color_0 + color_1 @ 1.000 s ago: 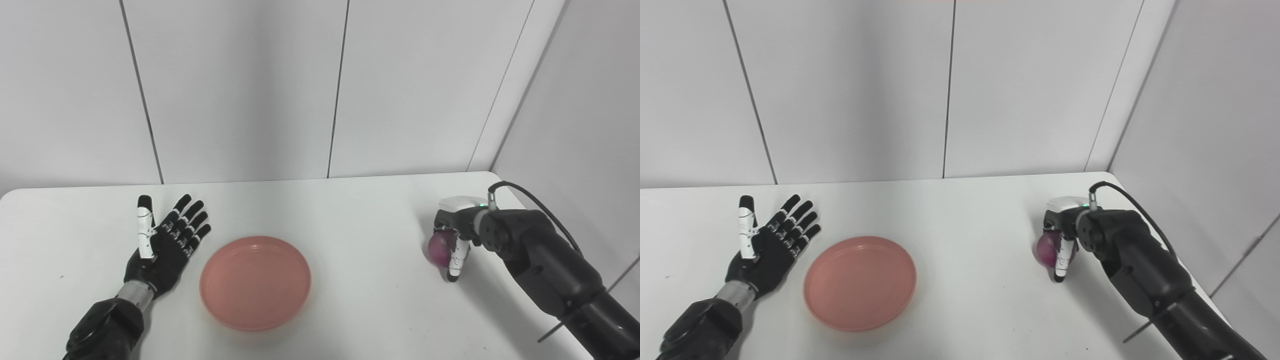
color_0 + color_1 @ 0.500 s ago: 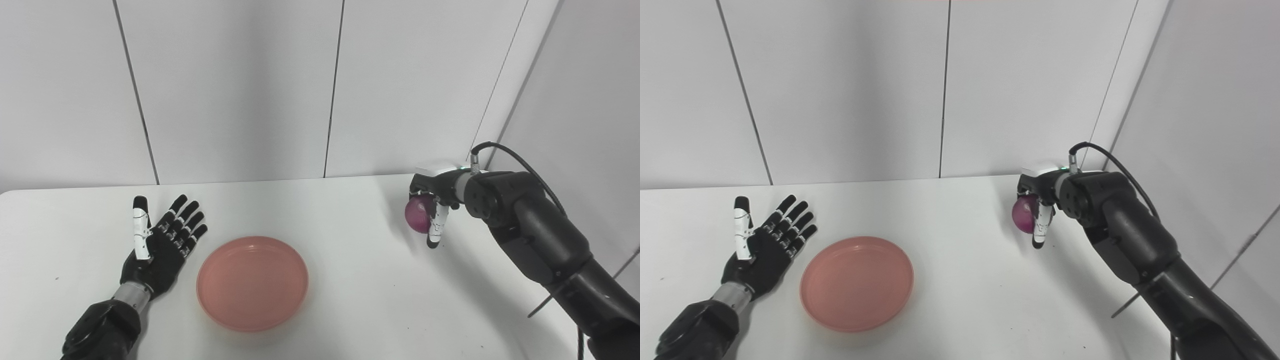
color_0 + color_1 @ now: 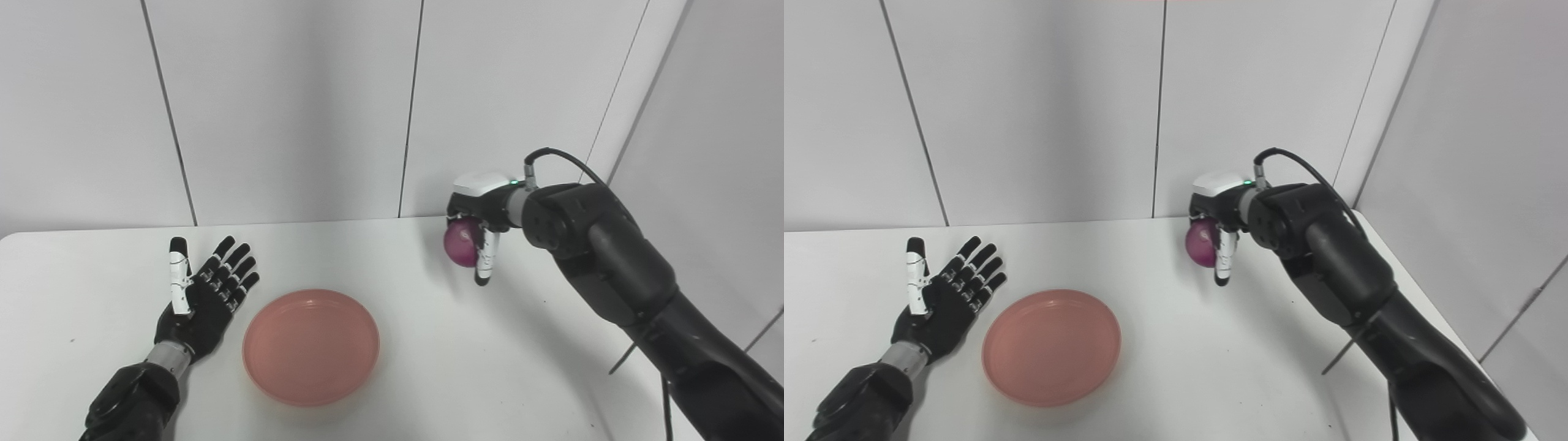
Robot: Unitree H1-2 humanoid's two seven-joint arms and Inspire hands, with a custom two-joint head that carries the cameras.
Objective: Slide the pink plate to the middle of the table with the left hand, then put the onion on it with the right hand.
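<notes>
**Right hand has lifted the onion and carried it toward the plate**

Since a second ago, the right hand point(image 3: 481, 229) has risen from the table's right side and travelled left and toward the wall, taking the onion point(image 3: 460, 242) with it. It now hangs in the air above the white table point(image 3: 429, 343), in front of the grey panelled wall point(image 3: 294, 110). The fingers are curled around the purple-red onion from above and behind, and one white fingertip point(image 3: 482, 278) points down below it. The onion is clear of the table surface. A black cable point(image 3: 551, 156) loops up from the wrist.

The pink plate point(image 3: 311, 346) sits flat on the table, left of centre in both views, and holds nothing. The onion is above and to the right of it, well apart from it and not over it.

The left hand point(image 3: 205, 294) has stayed where it was: it rests on the table just left of the plate, palm up, with its fingers spread wide and holding nothing. It lies close to the plate's rim; contact cannot be made out. Its dark forearm enters from the lower left corner.
</notes>
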